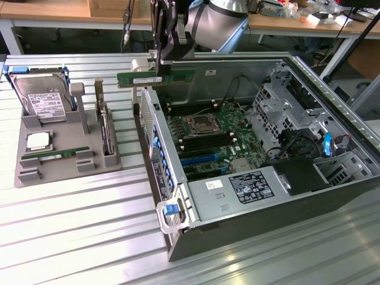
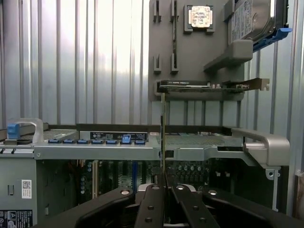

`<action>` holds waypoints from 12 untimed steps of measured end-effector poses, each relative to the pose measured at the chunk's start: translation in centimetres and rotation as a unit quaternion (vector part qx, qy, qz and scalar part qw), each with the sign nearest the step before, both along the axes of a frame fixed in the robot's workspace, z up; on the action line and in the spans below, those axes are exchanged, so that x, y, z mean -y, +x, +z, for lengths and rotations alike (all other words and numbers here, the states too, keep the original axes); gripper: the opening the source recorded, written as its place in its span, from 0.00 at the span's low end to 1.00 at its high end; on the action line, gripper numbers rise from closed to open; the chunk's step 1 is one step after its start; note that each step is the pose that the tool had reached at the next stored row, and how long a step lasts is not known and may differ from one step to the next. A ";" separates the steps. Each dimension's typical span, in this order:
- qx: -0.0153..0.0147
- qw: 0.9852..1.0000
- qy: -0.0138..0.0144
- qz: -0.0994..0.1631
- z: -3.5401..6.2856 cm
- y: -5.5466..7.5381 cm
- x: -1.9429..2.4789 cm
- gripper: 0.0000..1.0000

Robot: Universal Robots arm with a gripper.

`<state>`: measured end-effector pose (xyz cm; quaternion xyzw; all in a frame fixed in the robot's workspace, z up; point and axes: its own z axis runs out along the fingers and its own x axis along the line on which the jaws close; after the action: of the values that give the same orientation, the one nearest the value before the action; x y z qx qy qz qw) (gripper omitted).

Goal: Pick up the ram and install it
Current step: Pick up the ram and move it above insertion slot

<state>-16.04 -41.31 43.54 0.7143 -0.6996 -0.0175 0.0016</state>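
Ram (image 1: 139, 79) hangs level in the upper middle of the exterior view, clear of everything below, with the gripper (image 1: 163, 68) clamped on its top edge. Its white sticker (image 1: 143, 79) carries print too small to read. In the wrist view the ram (image 2: 163, 133) shows edge-on, pinched between the closed fingers (image 2: 151, 199). Just below it in the exterior view lies the open computer case (image 1: 249, 228), motherboard (image 1: 219, 133) exposed. At lower centre the power supply (image 1: 208, 202) bears a black label, unreadable. At the exterior view's left a grey tray (image 1: 59, 173) holds a hard drive (image 1: 38, 98) with a white label, a processor (image 1: 38, 141) and a second memory stick (image 1: 56, 155).
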 end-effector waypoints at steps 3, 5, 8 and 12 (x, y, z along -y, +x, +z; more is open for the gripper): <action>0.000 1.000 0.000 0.000 -0.01 0.8 0.00 0.12; 0.000 1.000 0.000 0.000 -0.01 1.3 0.00 0.12; 0.000 1.000 0.000 0.000 -0.01 1.9 0.00 0.12; 0.000 1.000 0.000 0.000 -0.01 2.5 0.00 0.12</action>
<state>-13.56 -41.31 43.53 0.7144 -0.6995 -0.0173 0.0018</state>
